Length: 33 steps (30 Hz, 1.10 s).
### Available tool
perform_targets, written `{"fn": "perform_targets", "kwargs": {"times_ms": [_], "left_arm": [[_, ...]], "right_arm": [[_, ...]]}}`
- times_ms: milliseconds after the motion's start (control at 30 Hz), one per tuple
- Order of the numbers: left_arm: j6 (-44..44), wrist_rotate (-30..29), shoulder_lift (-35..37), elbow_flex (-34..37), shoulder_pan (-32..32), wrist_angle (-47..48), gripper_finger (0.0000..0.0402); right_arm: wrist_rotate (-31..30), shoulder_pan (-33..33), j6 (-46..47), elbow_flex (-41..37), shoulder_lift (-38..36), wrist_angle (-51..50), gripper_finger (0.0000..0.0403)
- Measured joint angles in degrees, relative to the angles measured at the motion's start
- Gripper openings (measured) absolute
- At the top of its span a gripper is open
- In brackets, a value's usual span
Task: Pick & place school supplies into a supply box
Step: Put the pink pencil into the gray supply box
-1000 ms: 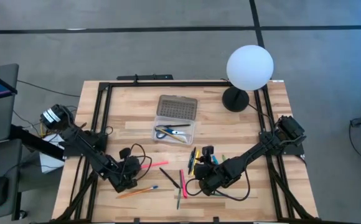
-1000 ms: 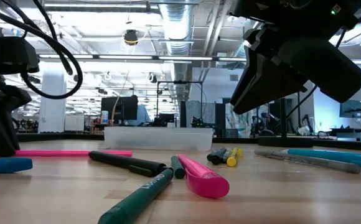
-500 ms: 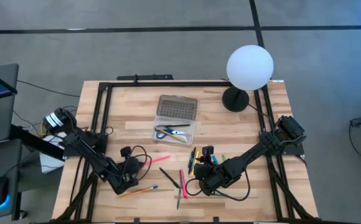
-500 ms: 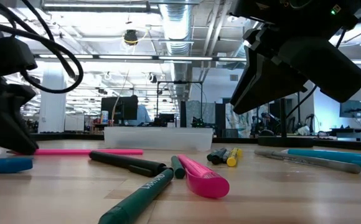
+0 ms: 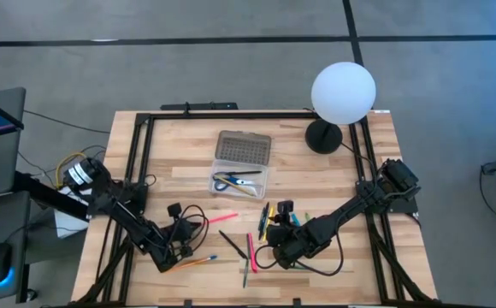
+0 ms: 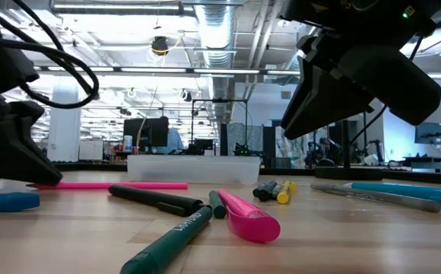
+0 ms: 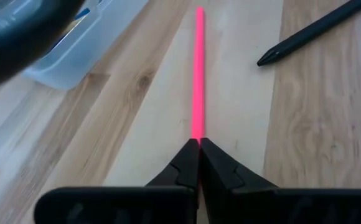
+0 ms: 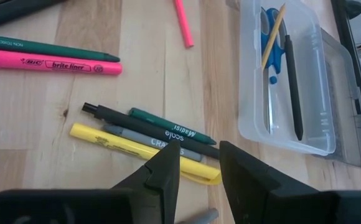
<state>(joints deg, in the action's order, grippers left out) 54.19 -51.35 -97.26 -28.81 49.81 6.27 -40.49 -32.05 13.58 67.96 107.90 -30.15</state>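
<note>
A thin pink pencil (image 5: 220, 219) lies on the wooden table, and my left gripper (image 7: 198, 142) is shut on its near-left end. The clear supply box (image 5: 241, 176) stands at the table's middle with its dotted lid (image 5: 243, 147) folded back. Blue-handled scissors (image 8: 269, 37), a pencil and a black pen lie inside it. My right gripper (image 8: 199, 163) hovers open over a yellow marker (image 8: 137, 149), a grey pen and a green pen at the near right. My left gripper pinches the pink pencil's end (image 7: 197, 132) between its two fingertips. The fingers slant down from the table's near left and lie along the pencil. The pencil points away toward the box and lies about level on the table (image 6: 114, 185).
A pink highlighter (image 5: 250, 248), a green pen (image 5: 245, 269) and a black pen (image 5: 231, 241) lie near the front edge. An orange pencil with a blue end (image 5: 188, 263) lies by my left arm. A white globe lamp (image 5: 343, 92) stands at the far right. Black rails frame the table.
My left gripper has risen a little and tipped down over the pink pencil's end while its wrist turned. The pink pencil has slid along the table toward the right, staying flat. My right arm has kept still.
</note>
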Motion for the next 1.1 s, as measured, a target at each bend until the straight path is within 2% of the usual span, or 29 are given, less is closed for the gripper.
{"fn": "perform_targets", "kwargs": {"times_ms": [533,767,1100], "left_arm": [[-1.0,-3.8,-0.1,-0.1,2.5,-2.2,0.0002],[-0.4,0.3,0.2,-0.4,0.5,-2.6,0.0003],[0.5,8.5,0.6,-0.6,-4.8,-2.2,0.0092]], "right_arm": [[0.0,0.0,0.0,0.0,0.0,0.2,0.0108],[0.0,0.7,0.0,0.0,0.0,0.7,0.0108],[0.1,0.7,0.0,0.0,0.0,1.1,0.0108]]}}
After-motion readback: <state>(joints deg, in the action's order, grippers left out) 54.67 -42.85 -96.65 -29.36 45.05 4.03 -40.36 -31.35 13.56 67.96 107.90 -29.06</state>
